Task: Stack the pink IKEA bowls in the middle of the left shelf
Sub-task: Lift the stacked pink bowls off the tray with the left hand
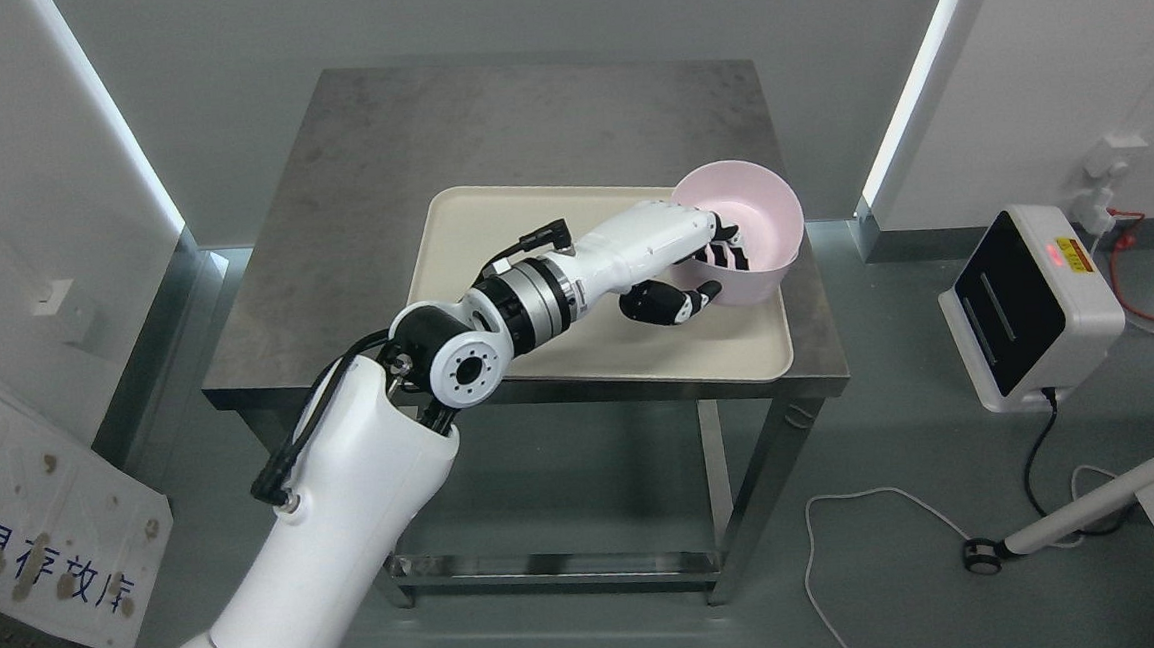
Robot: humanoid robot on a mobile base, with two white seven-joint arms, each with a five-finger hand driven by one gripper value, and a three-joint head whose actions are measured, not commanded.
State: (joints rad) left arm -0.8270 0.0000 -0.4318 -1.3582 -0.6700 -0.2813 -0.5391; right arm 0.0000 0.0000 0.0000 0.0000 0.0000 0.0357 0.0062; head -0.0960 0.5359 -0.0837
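A square metal tabletop (378,176), grey, dull and mottled with faint stains, is carried on a steel frame with slim shiny legs. On its near right part a cream-coloured tray (639,355) is laid, rectangular with rounded corners and a low raised rim, its surface smooth and matt. At the tray's far right corner a pink bowl (765,207) is found, round, deep and straight-walled, with a smooth plastic look; it is seen tilted, its mouth turned toward the camera.

The bowl is gripped by the left hand (699,271), whose arm is brought in from the lower left as a glossy white shell with a ringed metal wrist joint and black cables. The bowl's near wall is clamped between the black fingers (728,253), several of which are hooked over the rim into the inside, and the thumb, which is pressed against the outside wall lower down. Whether the bowl's base is touching the tray cannot be told.

On the grey floor to the right a white boxy device (1027,306) with a dark slanted panel is seen, with cords trailing from it. At the lower left a white board (49,537) with printed characters is leaned at an angle. The surrounding walls are plain and pale, with bright light strips set in them.
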